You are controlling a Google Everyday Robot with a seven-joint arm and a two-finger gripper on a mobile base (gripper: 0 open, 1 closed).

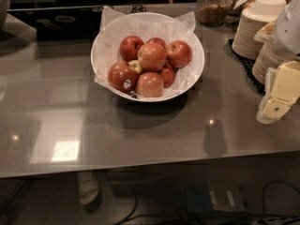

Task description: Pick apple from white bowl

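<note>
The white bowl [107, 41], wide, shallow and lined with crinkled white paper, stands at the middle back of the grey counter. It holds several apples in a pile. The deep-red shiny apple [179, 54] lies on the right side of the pile. A dark red apple with a white sticker [123, 76] lies at the front left. A paler orange-pink apple [151, 56] sits on top in the middle. My gripper [277, 96], with yellowish pads, hangs at the right edge of the view. It is well to the right of the bowl, a little above the counter, and holds nothing visible.
Stacks of beige disposable bowls [255, 29] stand at the back right, behind my gripper. A glass jar of grain [213, 6] stands behind the bowl. A dark tray [61, 20] lies at the back left. The counter's front edge [140, 170] runs across the lower view.
</note>
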